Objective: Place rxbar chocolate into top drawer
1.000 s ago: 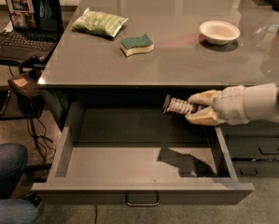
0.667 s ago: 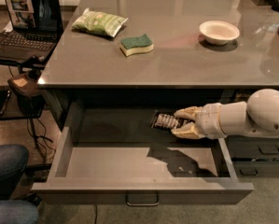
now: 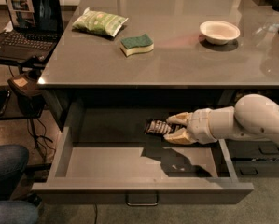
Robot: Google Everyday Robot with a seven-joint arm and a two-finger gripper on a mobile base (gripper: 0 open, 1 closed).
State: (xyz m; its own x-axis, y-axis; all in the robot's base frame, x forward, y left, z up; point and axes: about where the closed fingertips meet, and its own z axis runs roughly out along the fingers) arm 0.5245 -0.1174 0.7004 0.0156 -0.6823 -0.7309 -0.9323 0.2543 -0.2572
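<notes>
The rxbar chocolate (image 3: 156, 127) is a small black-wrapped bar with white lettering, held inside the open top drawer (image 3: 106, 160) near its back middle, above the drawer floor. My gripper (image 3: 172, 129) reaches in from the right on a white arm and is shut on the bar's right end, one cream finger above it and one below. The drawer is pulled far out under the grey table, with a small metal loop handle (image 3: 142, 200) on its front. The arm's shadow falls on the drawer floor.
On the grey table top (image 3: 176, 55) lie a green chip bag (image 3: 99, 22), a green-and-yellow sponge (image 3: 136, 44) and a white bowl (image 3: 219, 31). A laptop (image 3: 27, 22) stands on a side stand at the left. A person's knee in jeans (image 3: 6, 164) is at the lower left. Dark drawers (image 3: 262, 153) sit at the right.
My gripper has moved left and down with the bar, from the drawer's right rear to deeper inside near its back middle.
</notes>
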